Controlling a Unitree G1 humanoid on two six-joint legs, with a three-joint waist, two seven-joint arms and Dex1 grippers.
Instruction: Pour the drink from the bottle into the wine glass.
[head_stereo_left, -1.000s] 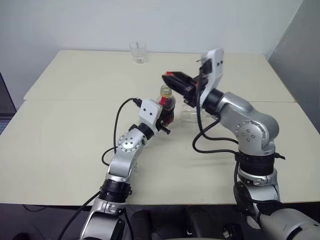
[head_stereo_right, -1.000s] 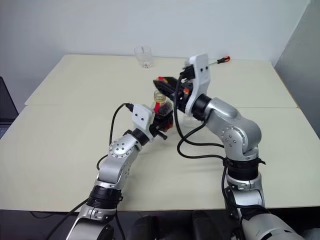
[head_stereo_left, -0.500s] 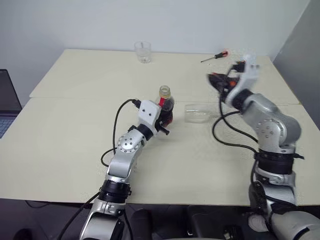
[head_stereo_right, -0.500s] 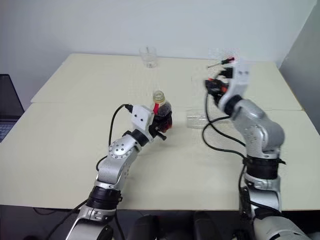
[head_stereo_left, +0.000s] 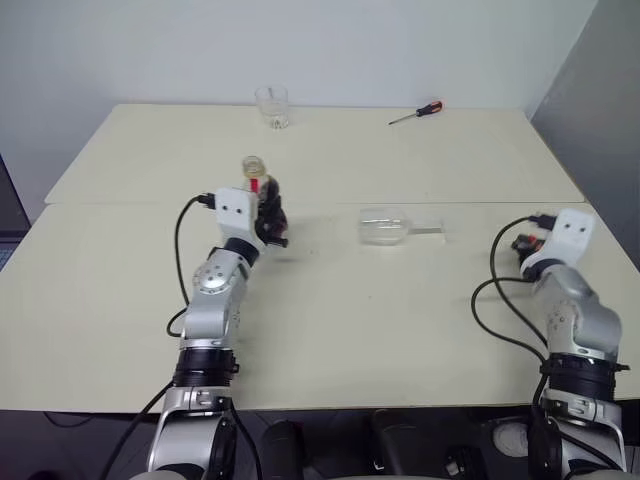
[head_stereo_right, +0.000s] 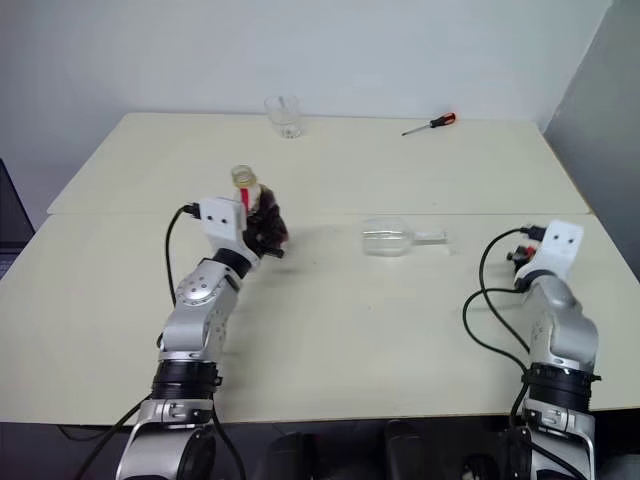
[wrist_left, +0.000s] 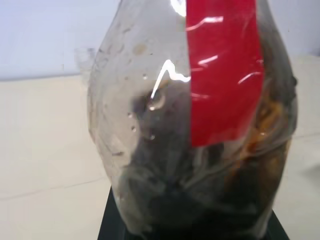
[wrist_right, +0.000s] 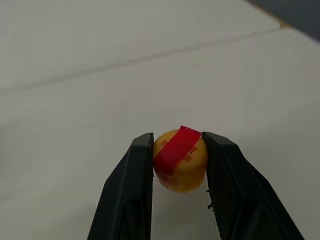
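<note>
Our right gripper (wrist_right: 179, 165) has swung from over the bottle (head_stereo_left: 262, 197) out to the right edge of the counter (head_stereo_left: 330, 330), pinching the yellow cap (wrist_right: 180, 161). Our left gripper (head_stereo_left: 268, 215) clamps the now open bottle upright and has carried it left. The wine glass (head_stereo_left: 387, 226) lies on its side at center, so pouring is not yet possible.

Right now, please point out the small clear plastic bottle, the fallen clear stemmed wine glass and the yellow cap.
bottle (head_stereo_left: 266, 201), left eye view, rounded body.
wine glass (head_stereo_left: 383, 225), left eye view, bowl.
yellow cap (wrist_right: 180, 159), right wrist view, side.
</note>
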